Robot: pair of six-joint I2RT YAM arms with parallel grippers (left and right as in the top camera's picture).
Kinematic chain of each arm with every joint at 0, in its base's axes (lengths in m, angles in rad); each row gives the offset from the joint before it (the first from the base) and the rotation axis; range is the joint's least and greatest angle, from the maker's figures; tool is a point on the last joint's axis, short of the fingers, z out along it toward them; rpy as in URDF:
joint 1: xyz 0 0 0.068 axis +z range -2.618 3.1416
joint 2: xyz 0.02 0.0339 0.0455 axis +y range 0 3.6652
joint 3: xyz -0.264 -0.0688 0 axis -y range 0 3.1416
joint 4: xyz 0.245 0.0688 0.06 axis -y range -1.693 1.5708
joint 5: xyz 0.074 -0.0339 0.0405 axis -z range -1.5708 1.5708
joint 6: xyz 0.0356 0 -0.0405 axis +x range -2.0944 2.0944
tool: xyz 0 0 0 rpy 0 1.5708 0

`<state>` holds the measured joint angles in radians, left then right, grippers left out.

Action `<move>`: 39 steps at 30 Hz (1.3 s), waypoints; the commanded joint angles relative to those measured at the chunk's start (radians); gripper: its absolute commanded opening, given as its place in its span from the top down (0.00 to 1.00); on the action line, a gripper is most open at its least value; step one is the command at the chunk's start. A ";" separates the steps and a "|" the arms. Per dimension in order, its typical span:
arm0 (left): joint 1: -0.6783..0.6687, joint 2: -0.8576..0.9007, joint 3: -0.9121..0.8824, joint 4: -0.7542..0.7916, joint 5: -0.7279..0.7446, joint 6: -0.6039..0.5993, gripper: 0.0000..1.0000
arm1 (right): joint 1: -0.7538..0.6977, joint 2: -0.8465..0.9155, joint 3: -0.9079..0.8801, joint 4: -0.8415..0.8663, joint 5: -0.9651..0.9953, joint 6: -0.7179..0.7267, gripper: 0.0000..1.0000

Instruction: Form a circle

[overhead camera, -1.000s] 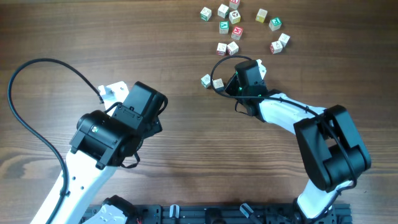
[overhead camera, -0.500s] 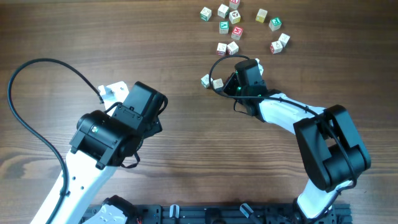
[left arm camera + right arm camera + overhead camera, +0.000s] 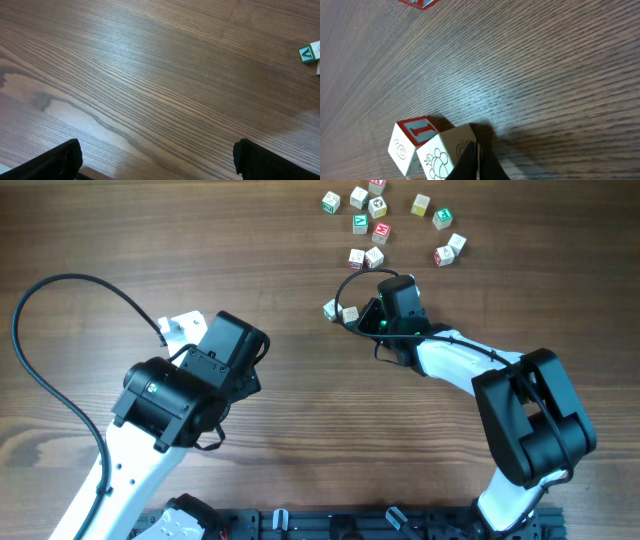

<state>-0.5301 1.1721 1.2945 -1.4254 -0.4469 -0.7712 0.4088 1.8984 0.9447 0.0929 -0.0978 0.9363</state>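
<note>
Right gripper (image 3: 476,159), jaws pressed together and holding nothing, tips against a touching pair of cubes (image 3: 427,150) that lay side by side across the worktop (image 3: 300,240), other letter cubes (image 3: 377,208) scattered loosely at the far edge, left gripper (image 3: 160,162), jaws spread wide, empty.

right wrist: red-framed cube (image 3: 413,136), side face, red letter "I" | neighbouring cube (image 3: 441,156): outline drawings only, no text | left wrist: green-framed cube (image 3: 308,52), green mark resembling "A" | overhead: scattered cubes (image 3: 378,207), markings too small to read

Bright, even light; soft shadows
</note>
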 commanded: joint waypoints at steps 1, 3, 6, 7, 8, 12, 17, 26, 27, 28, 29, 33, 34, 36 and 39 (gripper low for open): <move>0.003 -0.007 -0.005 -0.001 -0.003 0.005 0.00 | -0.004 0.017 0.003 -0.002 -0.016 -0.021 0.95; 0.003 -0.007 -0.005 0.000 -0.003 0.005 0.00 | -0.004 0.017 0.003 -0.003 -0.016 -0.021 0.95; 0.003 -0.007 -0.005 -0.001 -0.003 0.005 0.00 | -0.004 0.017 0.003 -0.004 -0.016 -0.020 0.95; 0.003 -0.007 -0.005 -0.001 -0.003 0.005 0.00 | -0.004 0.017 0.003 -0.004 -0.016 -0.021 0.95; 0.003 -0.007 -0.005 -0.001 -0.003 0.005 0.00 | -0.004 0.017 0.003 -0.004 -0.016 -0.021 0.95; 0.003 -0.007 -0.005 -0.001 -0.003 0.005 0.00 | -0.004 0.017 0.003 -0.004 -0.017 -0.021 0.95; 0.003 -0.007 -0.005 -0.001 -0.003 0.005 0.00 | -0.004 0.017 0.003 -0.004 -0.019 -0.021 0.95; 0.003 -0.007 -0.005 -0.001 -0.003 0.005 0.00 | -0.004 0.017 0.003 -0.003 -0.024 -0.021 0.95; 0.003 -0.007 -0.005 -0.001 -0.003 0.005 0.00 | -0.004 0.017 0.003 -0.003 -0.024 -0.021 0.95; 0.003 -0.007 -0.005 -0.001 -0.003 0.005 0.00 | -0.004 0.017 0.003 -0.004 -0.024 -0.021 0.95; 0.003 -0.007 -0.005 -0.001 -0.003 0.005 0.00 | -0.004 0.017 0.003 -0.004 -0.025 -0.021 0.95; 0.003 -0.007 -0.005 -0.001 -0.003 0.005 0.00 | -0.004 0.017 0.003 -0.004 -0.031 -0.021 0.95; 0.003 -0.007 -0.005 -0.001 -0.003 0.005 0.00 | -0.004 0.017 0.003 -0.004 -0.032 -0.021 0.95; 0.003 -0.007 -0.005 -0.001 -0.003 0.005 0.00 | -0.004 0.017 0.003 -0.004 -0.031 -0.021 0.96; 0.003 -0.007 -0.005 -0.001 -0.003 0.005 0.00 | -0.004 0.017 0.003 -0.004 -0.030 -0.021 0.95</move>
<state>-0.5301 1.1721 1.2945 -1.4254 -0.4469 -0.7712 0.4088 1.8984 0.9447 0.0906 -0.1127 0.9363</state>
